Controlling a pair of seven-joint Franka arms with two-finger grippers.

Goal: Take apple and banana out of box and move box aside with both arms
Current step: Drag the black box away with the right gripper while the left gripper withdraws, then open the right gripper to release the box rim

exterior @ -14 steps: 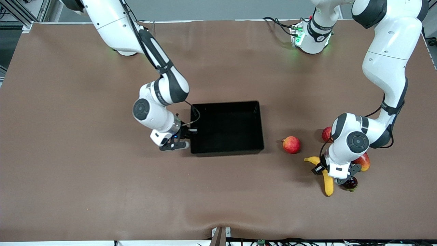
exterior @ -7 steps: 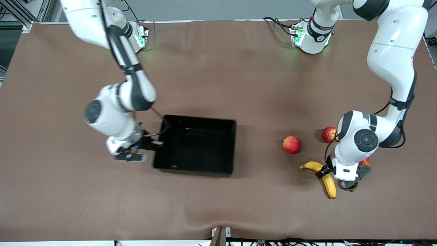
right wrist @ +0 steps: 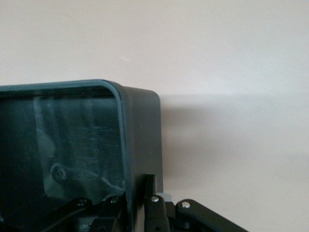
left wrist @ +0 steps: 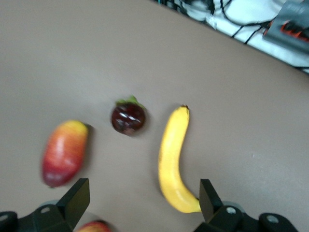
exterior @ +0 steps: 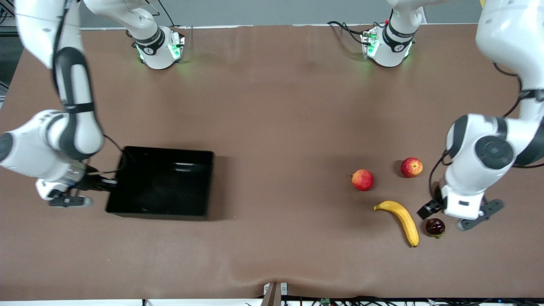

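The black box (exterior: 165, 187) is held above the table toward the right arm's end. My right gripper (exterior: 106, 183) is shut on its side wall (right wrist: 141, 130), one finger (right wrist: 154, 191) outside the wall and the other inside. The yellow banana (exterior: 401, 217) lies loose on the table toward the left arm's end. The red apple (exterior: 411, 167) rests farther from the front camera than the banana. My left gripper (exterior: 460, 213) hangs open above the table beside the banana (left wrist: 173, 159), with nothing between its fingers (left wrist: 77, 199).
A pinkish-red round fruit (exterior: 362, 179) lies beside the apple, toward the box. A small dark fruit (exterior: 435, 226) sits next to the banana. The left wrist view shows a red-and-yellow mango (left wrist: 65, 152) beside that dark fruit (left wrist: 128, 117). Bare brown table separates box and fruits.
My right arm has lifted the box and carried it toward its own end. My left gripper has opened, let the banana go and moved off toward the left arm's end.
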